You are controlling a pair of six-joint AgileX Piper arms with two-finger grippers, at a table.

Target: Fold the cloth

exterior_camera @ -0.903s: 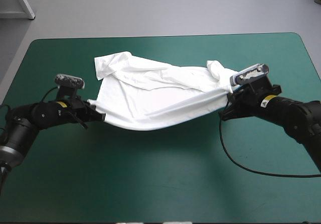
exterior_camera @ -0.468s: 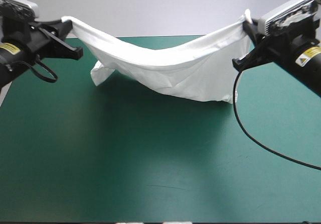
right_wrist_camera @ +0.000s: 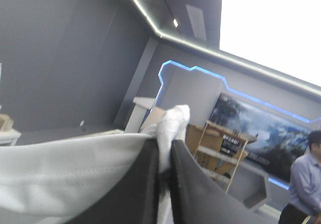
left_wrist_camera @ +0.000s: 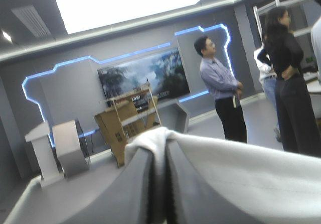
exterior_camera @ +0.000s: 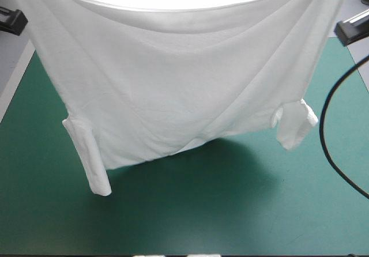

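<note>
Your left gripper (left_wrist_camera: 159,148) has its black fingers (left_wrist_camera: 135,184) clenched on a bunched white corner of the T-shirt (left_wrist_camera: 241,176). The fabric peeks out over their tips and runs off to one side as a smooth sheet. Your right gripper (right_wrist_camera: 163,151) matches it, with fingers (right_wrist_camera: 193,189) pinched on a knot of cloth that pokes up beyond the tips and a stitched edge stretching away beside them.

Only the wrist views give you these two grips. The high view cuts both off, showing just a black sliver of the left arm (exterior_camera: 11,21) and of the right arm (exterior_camera: 351,27) at either side.

What the high view alone gives you is the whole T-shirt (exterior_camera: 179,78). It hangs spread wide between the arms above the teal-green desk (exterior_camera: 242,216), its top edge sagging in a shallow curve. The short sleeves dangle at the bottom corners. The sleeve on the left arm's side (exterior_camera: 87,156) droops lower as a narrow tube, and the sleeve on the right arm's side (exterior_camera: 297,124) is shorter and flared. A soft shadow (exterior_camera: 236,156) lies on the desk under the lower edge.
</note>
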